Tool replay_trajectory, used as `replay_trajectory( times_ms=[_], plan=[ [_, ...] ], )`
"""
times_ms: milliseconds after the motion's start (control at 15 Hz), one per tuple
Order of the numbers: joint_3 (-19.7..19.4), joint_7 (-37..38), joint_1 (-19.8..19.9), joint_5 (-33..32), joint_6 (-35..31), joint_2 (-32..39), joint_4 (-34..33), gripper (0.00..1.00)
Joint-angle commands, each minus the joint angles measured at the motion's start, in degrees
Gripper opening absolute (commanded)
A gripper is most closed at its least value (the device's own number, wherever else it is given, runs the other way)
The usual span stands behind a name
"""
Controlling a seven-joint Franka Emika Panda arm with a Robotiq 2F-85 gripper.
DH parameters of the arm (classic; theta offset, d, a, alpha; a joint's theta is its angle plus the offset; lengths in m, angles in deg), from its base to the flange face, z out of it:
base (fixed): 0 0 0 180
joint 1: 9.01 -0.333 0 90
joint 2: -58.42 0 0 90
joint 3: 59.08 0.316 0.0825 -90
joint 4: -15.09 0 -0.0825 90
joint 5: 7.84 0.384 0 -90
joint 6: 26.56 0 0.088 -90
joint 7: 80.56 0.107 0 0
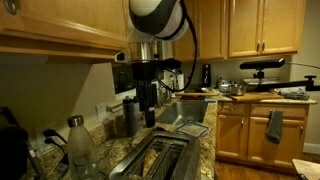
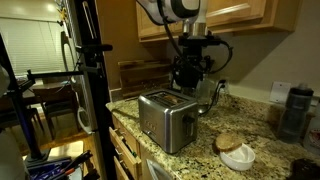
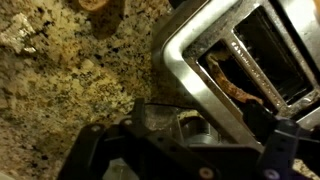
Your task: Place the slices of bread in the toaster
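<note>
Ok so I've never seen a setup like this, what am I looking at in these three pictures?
That's a robot arm over a kitchen counter. Two pictures come from cameras standing in the room; the third looks down from the arm's wrist. On the counter stands a silver toaster with a bread slice in one slot. Another slice lies farther along on something white. The jaws hang open by the toaster, holding nothing.
</note>
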Motion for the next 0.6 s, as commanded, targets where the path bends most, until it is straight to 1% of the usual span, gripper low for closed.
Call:
replay_trajectory(
  times_ms=[0,533],
  plan=[
    [-0.9,6.2,0.9,0.8,-1.6,0.7,-0.3,1.00],
    [-2.7,13.0,3.9,2.9,-2.7,2.8,-0.2,1.00]
  ],
)
